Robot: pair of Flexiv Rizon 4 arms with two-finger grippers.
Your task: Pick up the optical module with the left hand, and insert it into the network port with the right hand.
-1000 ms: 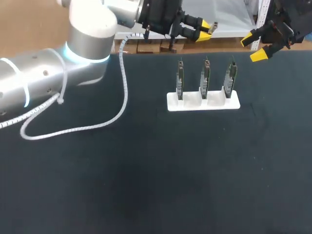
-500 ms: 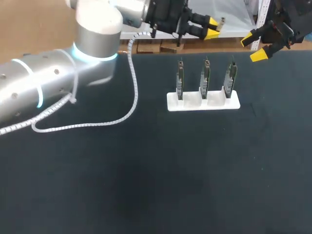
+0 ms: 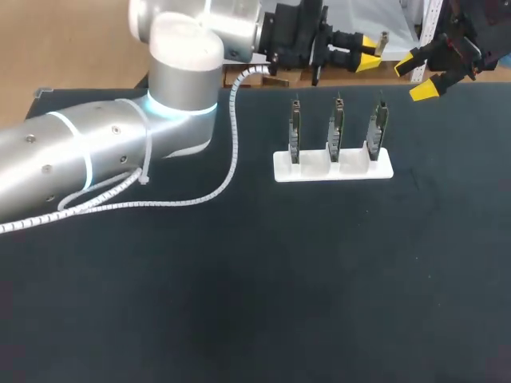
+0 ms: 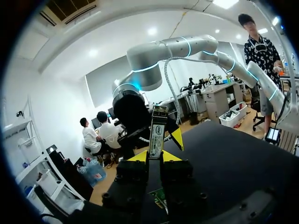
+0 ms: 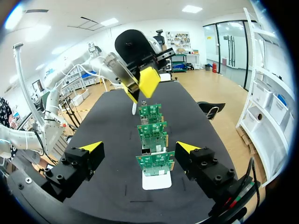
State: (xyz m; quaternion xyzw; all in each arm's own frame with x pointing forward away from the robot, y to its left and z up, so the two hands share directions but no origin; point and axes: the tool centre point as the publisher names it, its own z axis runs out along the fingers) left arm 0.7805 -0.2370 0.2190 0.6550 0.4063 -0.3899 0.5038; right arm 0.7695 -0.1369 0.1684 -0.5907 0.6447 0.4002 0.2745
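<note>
Left gripper (image 3: 361, 42) had the optical module (image 3: 384, 37) clamped, pickup looked done; the wide-open right gripper (image 3: 417, 76) needed to take it next.

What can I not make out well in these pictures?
Boards: head view, edge-on and small; ports not visible.
Rear boards: right wrist view, partly covered by the front board.
Module: head view, small, at the tips of the left gripper.
</note>
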